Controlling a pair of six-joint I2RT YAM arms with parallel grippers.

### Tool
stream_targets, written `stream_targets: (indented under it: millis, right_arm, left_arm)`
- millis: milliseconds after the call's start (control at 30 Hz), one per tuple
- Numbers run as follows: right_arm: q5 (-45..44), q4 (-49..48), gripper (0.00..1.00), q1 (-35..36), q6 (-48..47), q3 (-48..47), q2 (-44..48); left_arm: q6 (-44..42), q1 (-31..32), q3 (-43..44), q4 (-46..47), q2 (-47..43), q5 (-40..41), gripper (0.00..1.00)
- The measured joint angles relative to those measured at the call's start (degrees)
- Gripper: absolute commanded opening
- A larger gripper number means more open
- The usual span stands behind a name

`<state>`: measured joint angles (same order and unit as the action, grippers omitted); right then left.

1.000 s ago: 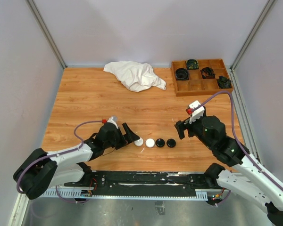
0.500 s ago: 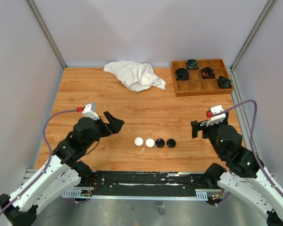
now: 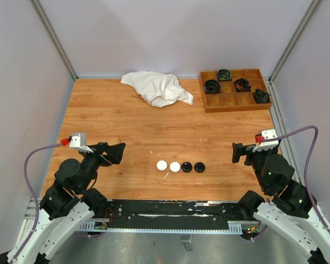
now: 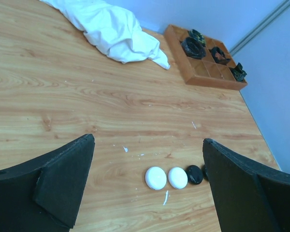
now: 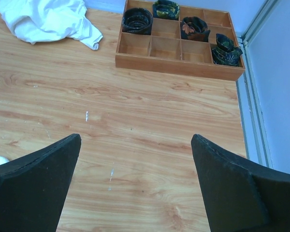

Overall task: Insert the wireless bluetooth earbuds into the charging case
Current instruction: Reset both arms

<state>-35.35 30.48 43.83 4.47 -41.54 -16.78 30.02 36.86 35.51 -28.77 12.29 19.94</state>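
Both claws are spread wide with nothing between the fingers: the left gripper (image 3: pixel 114 152) hangs to the left of the row, the right gripper (image 3: pixel 239 152) well off to its right. 4 round charging cases (image 3: pixel 175 166), 2 white and 2 black, lie in a line near the front of the table (image 3: pixel 126 115). What may be an earbud (image 4: pixel 165 197), a tiny white sliver, lies just in front of the white pair.

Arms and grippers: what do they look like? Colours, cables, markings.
White shells, black joints on left arm and right arm. Broad black fingers on left gripper and right gripper. Each wrist carries a white box with a red tip and a looping purple cable.
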Motion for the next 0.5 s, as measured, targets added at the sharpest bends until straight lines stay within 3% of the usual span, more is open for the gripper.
stream_targets:
  millis: [167,500]
  right_arm:
    - [-1.0,2.2,0.99,0.0,0.6,-0.2,0.4]
    - [-2.4,2.9,0.98,0.0,0.6,-0.3,6.3]
  left_arm:
    - [-1.6,0.0,-5.2,1.1,-6.4,0.3,0.99]
    - [-3.1,0.0,-5.6,1.6,-10.1,1.0,0.99]
